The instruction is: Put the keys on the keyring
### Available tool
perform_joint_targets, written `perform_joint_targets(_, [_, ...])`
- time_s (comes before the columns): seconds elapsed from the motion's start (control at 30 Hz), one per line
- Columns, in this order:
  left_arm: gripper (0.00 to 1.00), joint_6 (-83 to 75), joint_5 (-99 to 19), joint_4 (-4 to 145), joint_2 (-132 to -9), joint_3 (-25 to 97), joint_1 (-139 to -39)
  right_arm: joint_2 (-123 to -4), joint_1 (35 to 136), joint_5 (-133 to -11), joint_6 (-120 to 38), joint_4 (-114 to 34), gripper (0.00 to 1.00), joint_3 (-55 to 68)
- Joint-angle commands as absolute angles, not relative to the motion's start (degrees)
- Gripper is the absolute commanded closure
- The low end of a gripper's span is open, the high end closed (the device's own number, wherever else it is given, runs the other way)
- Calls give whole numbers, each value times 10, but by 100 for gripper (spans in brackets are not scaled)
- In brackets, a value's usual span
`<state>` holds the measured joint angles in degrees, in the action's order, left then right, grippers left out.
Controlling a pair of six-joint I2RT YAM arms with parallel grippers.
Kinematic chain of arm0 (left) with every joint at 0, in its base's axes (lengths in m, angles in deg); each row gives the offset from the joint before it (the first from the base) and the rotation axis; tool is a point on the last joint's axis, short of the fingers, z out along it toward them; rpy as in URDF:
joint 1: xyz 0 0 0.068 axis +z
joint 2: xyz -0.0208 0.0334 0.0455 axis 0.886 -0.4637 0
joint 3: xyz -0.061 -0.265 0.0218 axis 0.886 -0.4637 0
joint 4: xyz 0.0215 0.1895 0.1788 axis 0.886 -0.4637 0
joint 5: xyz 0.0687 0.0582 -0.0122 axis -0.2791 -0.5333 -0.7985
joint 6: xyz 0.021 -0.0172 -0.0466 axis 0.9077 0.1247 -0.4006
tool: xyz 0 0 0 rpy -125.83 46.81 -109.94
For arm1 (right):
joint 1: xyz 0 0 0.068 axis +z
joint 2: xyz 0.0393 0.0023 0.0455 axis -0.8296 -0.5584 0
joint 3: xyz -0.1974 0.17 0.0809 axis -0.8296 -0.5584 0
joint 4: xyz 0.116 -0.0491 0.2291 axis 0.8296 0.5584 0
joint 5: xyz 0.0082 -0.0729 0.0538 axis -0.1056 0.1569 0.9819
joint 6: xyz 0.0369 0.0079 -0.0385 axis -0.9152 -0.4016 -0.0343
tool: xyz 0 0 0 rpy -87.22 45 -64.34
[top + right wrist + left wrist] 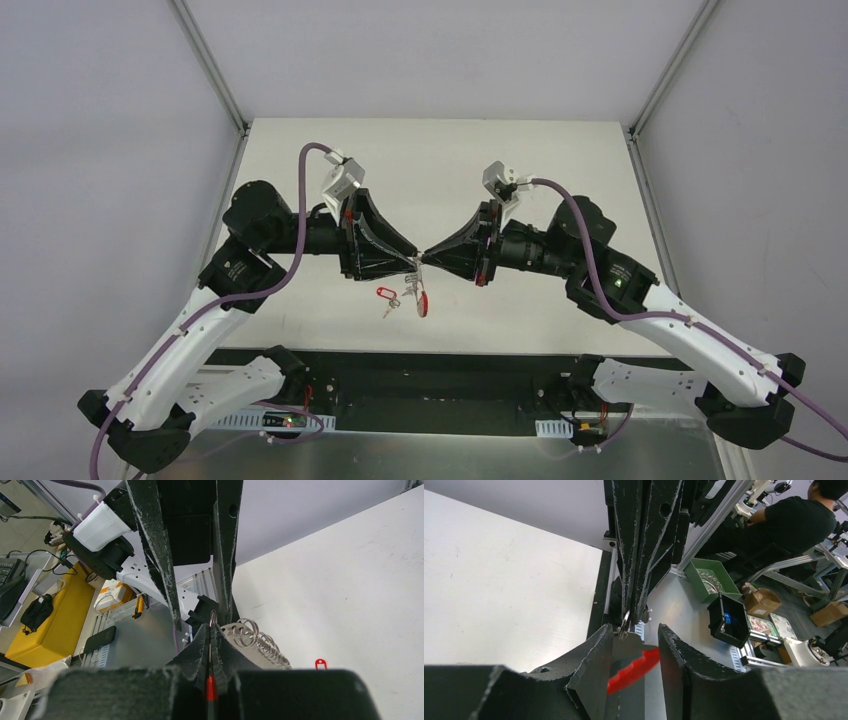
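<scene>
Keyring [625, 622] upright, pinched edgewise in right fingers [197, 650]

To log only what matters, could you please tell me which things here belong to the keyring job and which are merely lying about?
Job: keyring, pinched by right gripper; keys; left gripper.
Lying about: green tray, cardboard box, phone.

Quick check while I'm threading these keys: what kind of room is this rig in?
Probably a robotics lab or workshop: a white table boxed in by aluminium framing, a person working at a neighbouring station, and a green bin and cardboard boxes nearby.
</scene>
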<state>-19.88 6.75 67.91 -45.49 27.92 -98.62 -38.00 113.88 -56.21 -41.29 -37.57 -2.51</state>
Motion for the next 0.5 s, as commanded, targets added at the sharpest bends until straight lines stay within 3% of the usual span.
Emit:
perform_joint_targets(0.0, [65,-210,86,716,-454,279,-979,-377,1137,-547,-417,-430,100,9])
perform_joint_targets(0.3, [99,-218,81,728,-453,279,-979,-379,1137,-544,-419,-429,100,8])
perform_joint_targets(0.47, [100,-228,73,743,-451,272,-979,-378,1137,-544,-418,-423,100,6])
